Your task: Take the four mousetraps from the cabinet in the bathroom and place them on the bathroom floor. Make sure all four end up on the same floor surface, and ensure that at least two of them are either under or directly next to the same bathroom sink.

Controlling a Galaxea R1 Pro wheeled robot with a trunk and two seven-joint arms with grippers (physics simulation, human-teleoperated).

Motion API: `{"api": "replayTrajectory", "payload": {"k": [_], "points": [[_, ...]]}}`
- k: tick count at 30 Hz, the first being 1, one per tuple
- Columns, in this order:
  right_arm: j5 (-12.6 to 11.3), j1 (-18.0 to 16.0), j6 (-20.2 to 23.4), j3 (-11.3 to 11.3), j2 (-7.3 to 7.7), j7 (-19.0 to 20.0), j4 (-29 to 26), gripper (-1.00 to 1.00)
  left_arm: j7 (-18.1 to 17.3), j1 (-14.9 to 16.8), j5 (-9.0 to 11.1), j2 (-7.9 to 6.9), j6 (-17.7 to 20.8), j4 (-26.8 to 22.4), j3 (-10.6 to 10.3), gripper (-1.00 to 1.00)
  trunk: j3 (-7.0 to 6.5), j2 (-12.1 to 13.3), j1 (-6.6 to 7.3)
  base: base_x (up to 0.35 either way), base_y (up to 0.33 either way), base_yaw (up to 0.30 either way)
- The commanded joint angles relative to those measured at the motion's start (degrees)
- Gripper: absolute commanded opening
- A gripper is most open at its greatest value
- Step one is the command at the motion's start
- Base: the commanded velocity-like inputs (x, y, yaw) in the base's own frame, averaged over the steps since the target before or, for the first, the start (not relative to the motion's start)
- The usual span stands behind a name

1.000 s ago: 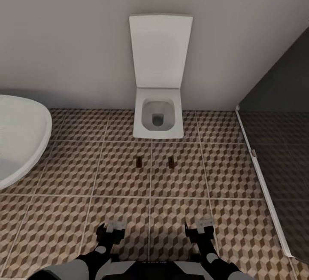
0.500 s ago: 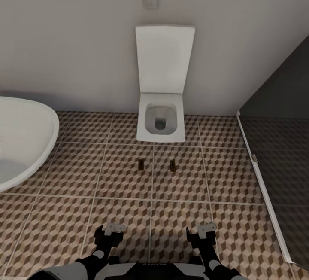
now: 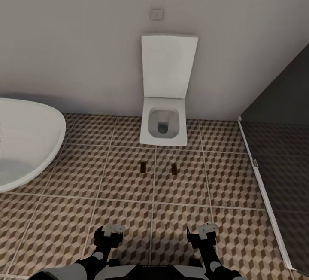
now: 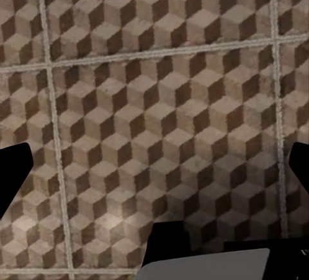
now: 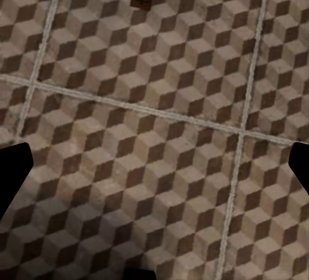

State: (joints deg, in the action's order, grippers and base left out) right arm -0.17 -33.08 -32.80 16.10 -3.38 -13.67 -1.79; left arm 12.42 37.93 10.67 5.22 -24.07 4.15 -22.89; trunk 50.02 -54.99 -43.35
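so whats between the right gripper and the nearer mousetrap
Only bare cube-pattern floor separates the right gripper from the mousetrap, seen in the head view.

Two mousetraps (image 3: 143,167) (image 3: 174,168) ahead of me: small dark boards, lying flat on cube-patterned bathroom floor (image 3: 107,177), side by side, apart, long axes parallel. One on each side of grout line.

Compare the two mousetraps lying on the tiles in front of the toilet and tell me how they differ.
The left mousetrap lies on the tile left of the grout line that runs toward the robot; the right mousetrap lies on the tile to the right of it. The left one sits off the toilet's front left corner, the right one squarely before its bowl. Both look alike: small, dark, lengthwise toward the toilet, flat on the bathroom floor, level with each other.
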Motion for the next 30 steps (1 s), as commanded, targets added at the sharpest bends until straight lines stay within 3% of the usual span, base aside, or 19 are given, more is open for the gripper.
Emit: {"api": "replayTrajectory", "payload": {"k": [1,30], "points": [[0.00,-0.02,-0.12,0.49,-0.02,-0.48,0.13,1.00,0.06,0.07,0.48,0.06,-0.45,0.27,-0.49,1.00,-0.25,0.38,0.22,0.000,0.000,0.068],[-0.01,0.12,-2.70,0.34,0.55,-0.61,0.44,1.00,0.06,-0.20,0.40,0.07,-0.89,0.25,-0.49,1.00,-8.13,12.02,6.59,0.000,0.000,0.057]]}}
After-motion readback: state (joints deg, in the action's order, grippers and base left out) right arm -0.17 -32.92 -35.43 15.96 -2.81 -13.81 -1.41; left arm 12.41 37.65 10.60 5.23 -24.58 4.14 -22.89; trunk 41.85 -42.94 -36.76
